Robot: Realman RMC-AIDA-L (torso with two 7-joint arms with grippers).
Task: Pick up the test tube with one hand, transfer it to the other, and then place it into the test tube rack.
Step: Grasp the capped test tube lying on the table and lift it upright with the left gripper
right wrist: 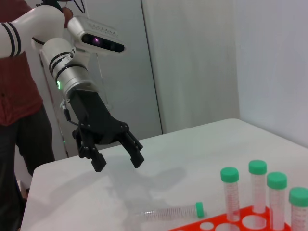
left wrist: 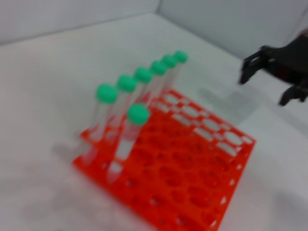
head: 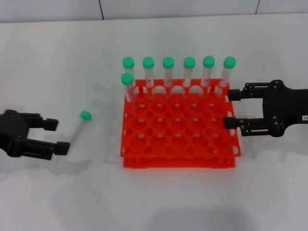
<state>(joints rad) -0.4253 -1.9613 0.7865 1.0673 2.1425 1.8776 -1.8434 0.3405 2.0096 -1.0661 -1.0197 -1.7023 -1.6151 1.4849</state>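
- The test tube (head: pixel 79 128), clear with a green cap, is lying flat on the white worktop (head: pixel 57 192), well apart from the test tube rack (head: pixel 180 125) on the robot's left, cap end pointing away from the robot.
- The left gripper (head: pixel 54 136) is hovering just beside the tube's lower end, fingers spread and holding nothing; the right wrist view shows it raised above the worktop with the tube lying beneath and ahead of it.
- The right gripper (head: pixel 232 108) is waiting at the rack's right edge, fingers released and empty, a small white label showing on its body.
- The orange-red rack is carrying seven green-capped tubes (head: pixel 168 72): six across the far row and one just in front of the far-left tube. Most holes are free.
- Judgement: pickup is not yet made. To do it well, the left gripper should be straddling the tube across its width, near mid-length, and descending until the fingers are flanking it on the worktop.
- Closing near the cap or the tip risks rolling it away; a mid-body hold also leaves one end free for the handover.
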